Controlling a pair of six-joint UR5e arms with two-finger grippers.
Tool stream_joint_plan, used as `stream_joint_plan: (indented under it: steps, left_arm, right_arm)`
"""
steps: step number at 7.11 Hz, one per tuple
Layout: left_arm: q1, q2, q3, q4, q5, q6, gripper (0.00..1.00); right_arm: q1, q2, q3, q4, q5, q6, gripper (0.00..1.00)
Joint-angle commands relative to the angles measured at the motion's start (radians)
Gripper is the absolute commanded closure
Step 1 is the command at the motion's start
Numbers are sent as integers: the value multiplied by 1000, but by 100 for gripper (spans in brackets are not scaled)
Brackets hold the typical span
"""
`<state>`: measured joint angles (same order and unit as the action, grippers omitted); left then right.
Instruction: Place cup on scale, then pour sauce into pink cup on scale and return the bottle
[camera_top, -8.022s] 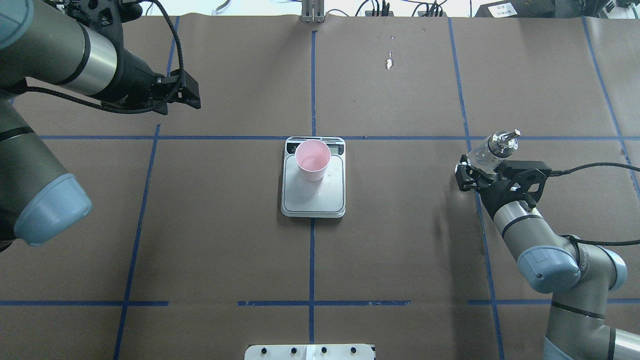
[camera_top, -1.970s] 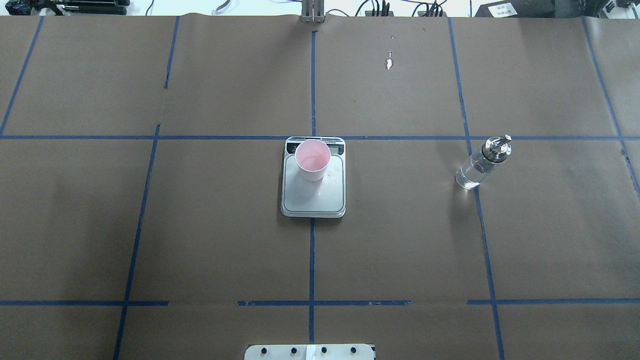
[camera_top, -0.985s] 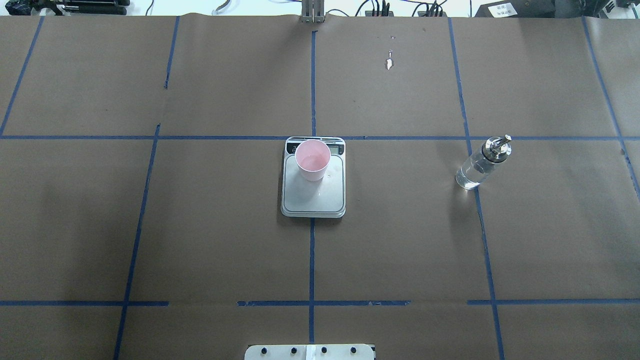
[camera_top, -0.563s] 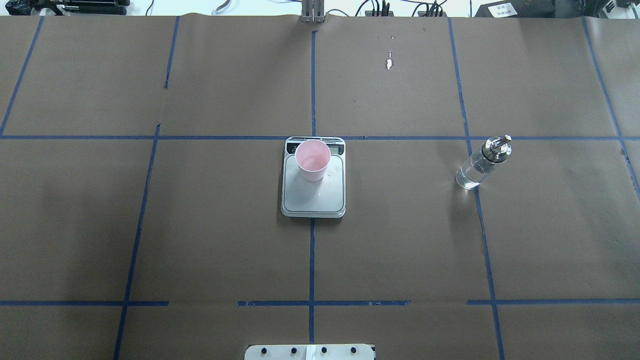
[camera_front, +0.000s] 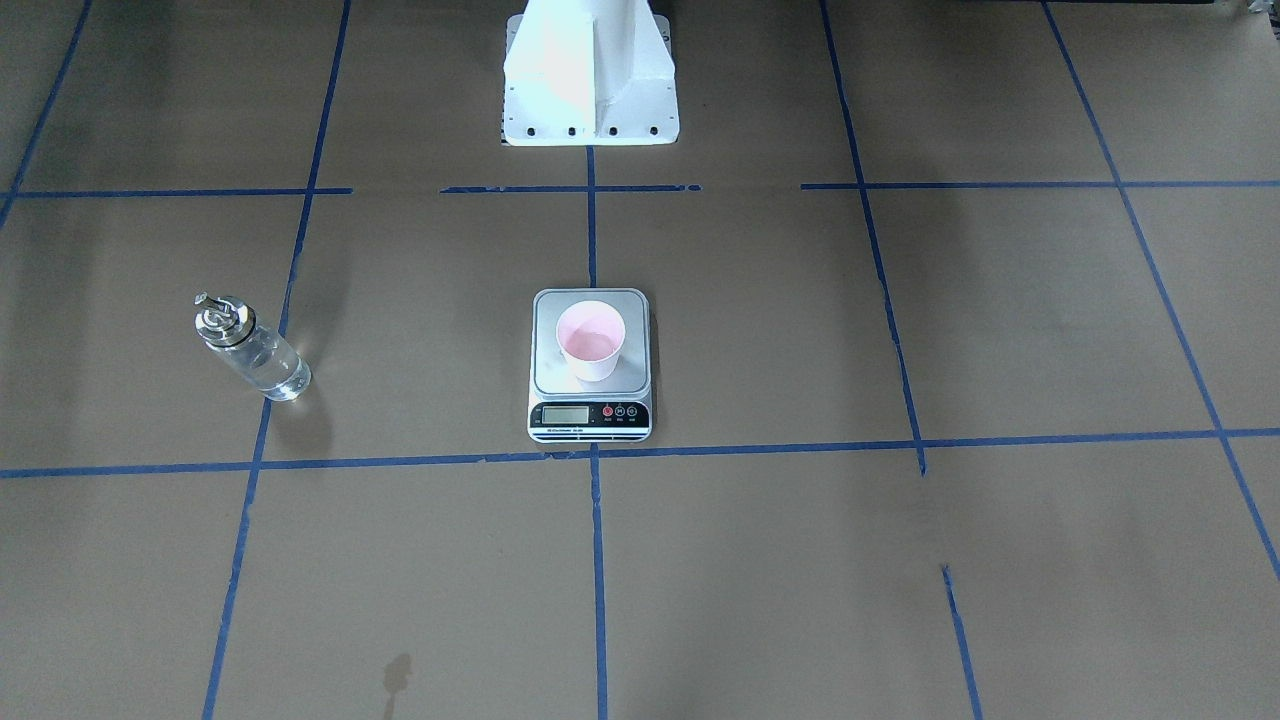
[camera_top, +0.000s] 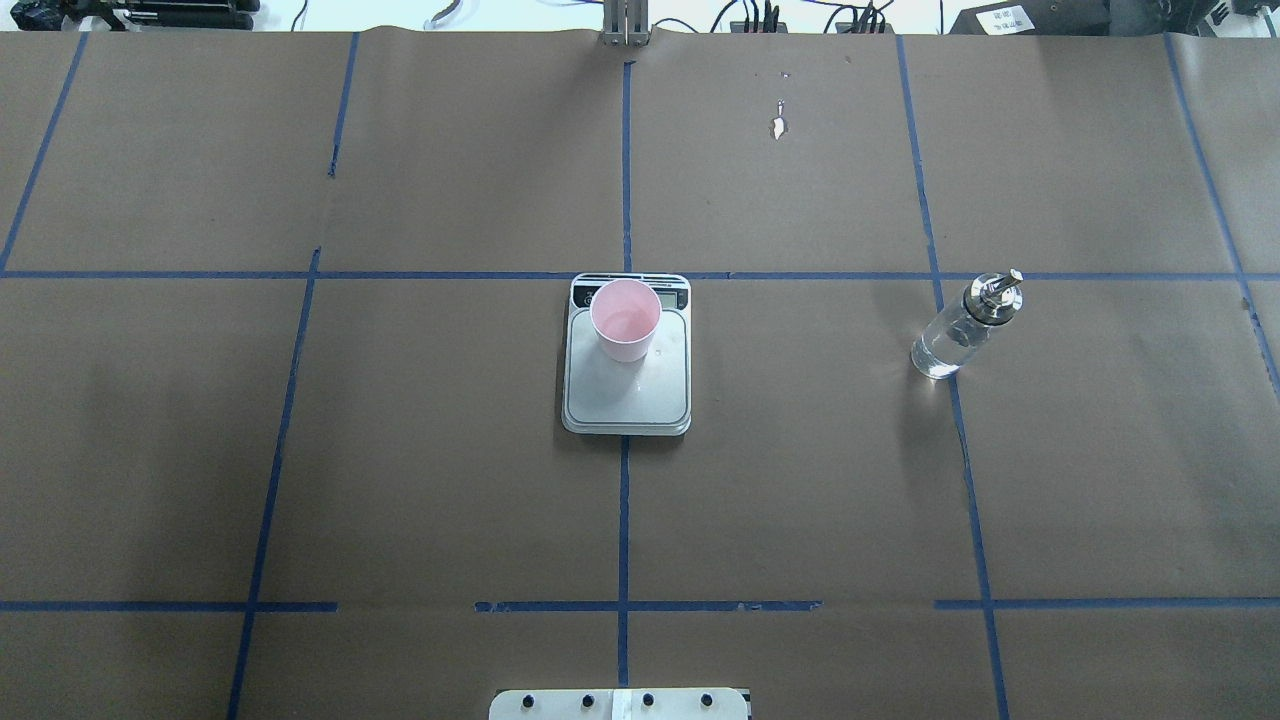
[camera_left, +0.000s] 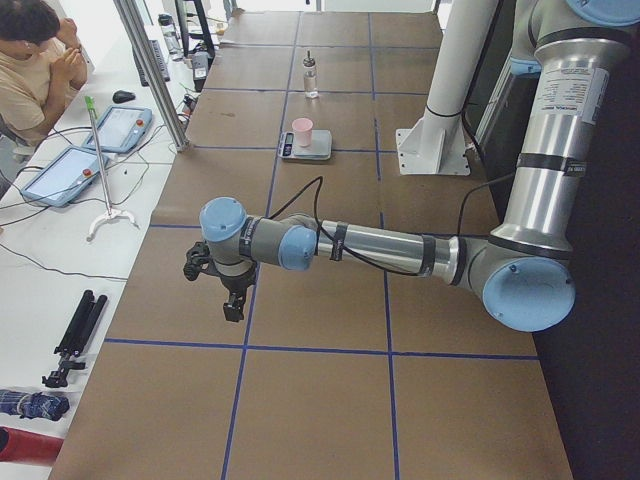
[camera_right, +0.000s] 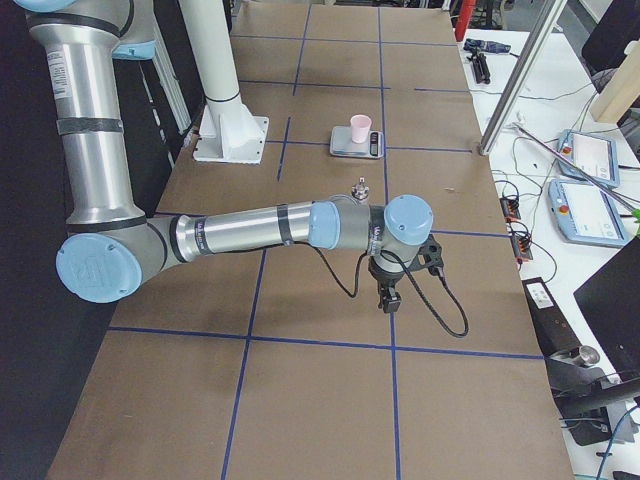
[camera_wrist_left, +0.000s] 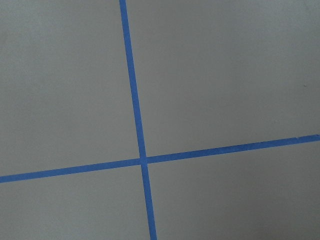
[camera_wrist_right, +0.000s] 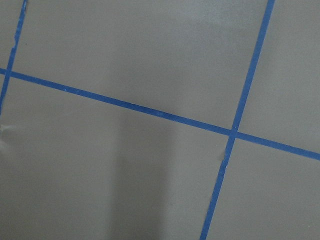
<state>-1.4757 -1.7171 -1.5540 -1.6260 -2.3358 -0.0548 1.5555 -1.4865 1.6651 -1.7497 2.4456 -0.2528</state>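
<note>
The small pale pink paper cup (camera_top: 625, 322) stands on the flat silver-grey digital scale (camera_top: 626, 396). The clear glass bottle (camera_top: 952, 338) stands well apart from the scale. For the left gripper (camera_left: 233, 308) and the right gripper (camera_right: 390, 302), open or closed, I cannot tell.

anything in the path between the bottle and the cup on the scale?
Nothing visible. The bottle stands by itself, off to the robot's right of the scale. Between it and the cup on the scale there is only bare brown paper.
</note>
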Motion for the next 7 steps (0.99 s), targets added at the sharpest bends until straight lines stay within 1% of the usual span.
stream_joint_plan:
  steps: [1, 7]
  left_arm:
    - [0, 1, -14, 0, -2, 0, 0]
    - [0, 1, -35, 2, -4, 0, 0]
  right_arm:
    - [0, -61, -5, 129, 0, 3, 0]
    - [0, -45, -5, 136, 0, 1, 0]
